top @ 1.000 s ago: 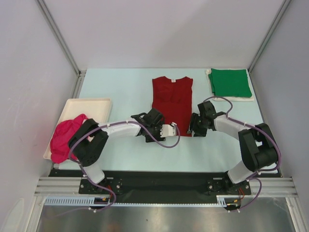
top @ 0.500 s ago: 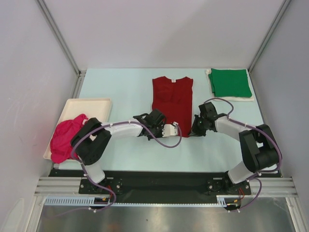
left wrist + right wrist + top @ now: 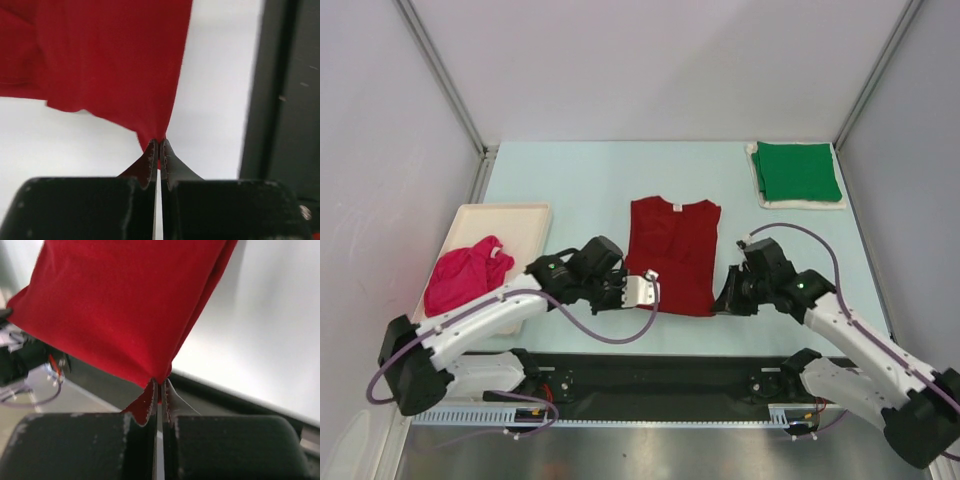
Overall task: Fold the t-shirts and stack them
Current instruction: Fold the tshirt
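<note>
A dark red t-shirt point(image 3: 672, 250) lies spread in the middle of the table, collar away from me. My left gripper point(image 3: 640, 298) is shut on its near left hem corner. My right gripper point(image 3: 723, 303) is shut on the near right corner. In the left wrist view the red cloth point(image 3: 110, 60) fans out from my closed gripper point(image 3: 159, 142). The right wrist view shows the same red cloth point(image 3: 130, 305) pinched in the closed right gripper point(image 3: 160, 382). A bright pink t-shirt point(image 3: 465, 275) lies crumpled in the cream tray point(image 3: 505, 215). A green t-shirt point(image 3: 798, 172) lies folded at the back right.
The green shirt rests on a pale mat point(image 3: 806, 204) near the right wall. The black base rail point(image 3: 660, 365) runs along the table's near edge, just behind both grippers. Grey walls close in the left, back and right sides.
Both grippers have shut on the red shirt's near hem corners. Both arms have drawn back toward the near edge, dragging the shirt with them.
</note>
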{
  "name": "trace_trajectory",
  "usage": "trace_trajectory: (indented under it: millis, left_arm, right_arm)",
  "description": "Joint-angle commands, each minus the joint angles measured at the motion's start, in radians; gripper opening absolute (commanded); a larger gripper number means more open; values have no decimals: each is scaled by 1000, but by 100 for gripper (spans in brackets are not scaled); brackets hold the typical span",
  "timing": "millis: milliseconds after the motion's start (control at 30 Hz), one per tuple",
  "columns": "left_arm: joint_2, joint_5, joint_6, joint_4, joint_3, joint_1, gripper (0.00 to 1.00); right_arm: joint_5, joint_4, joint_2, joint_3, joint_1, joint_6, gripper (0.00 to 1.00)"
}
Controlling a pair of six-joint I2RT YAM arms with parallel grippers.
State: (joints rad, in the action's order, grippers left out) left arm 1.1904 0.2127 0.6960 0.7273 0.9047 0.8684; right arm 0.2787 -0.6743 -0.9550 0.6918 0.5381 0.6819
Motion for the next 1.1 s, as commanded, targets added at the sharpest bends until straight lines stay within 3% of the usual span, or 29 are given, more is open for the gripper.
trace_trajectory:
  millis: [0,100,167,300,500,633,733,1067]
  left_arm:
    - [-77,65,-29,270,65,-3,0]
    - [-63,12,-50,258,103,-28,1]
    - [4,-35,-61,201,143,-60,0]
    - [159,-22,-64,138,281,-225,0]
    - [467,-81,-75,63,543,-322,0]
    - [674,-131,-85,72,723,-351,0]
    - [805,-164,-99,84,868,-371,0]
    - [995,-210,-135,41,1028,-404,0]
  right_arm:
    - [-19,-289,99,70,49,68,0]
    - [-70,-315,82,151,25,30,0]
    - [-44,-294,29,179,-64,-55,0]
    - [-38,-139,-198,268,-193,-172,0]
    - [-12,79,-514,451,-345,-219,0]
    - [-22,137,-741,577,-385,-213,0]
    - [-18,154,-821,653,-398,-206,0]
    - [-36,208,-1004,781,-406,-174,0]
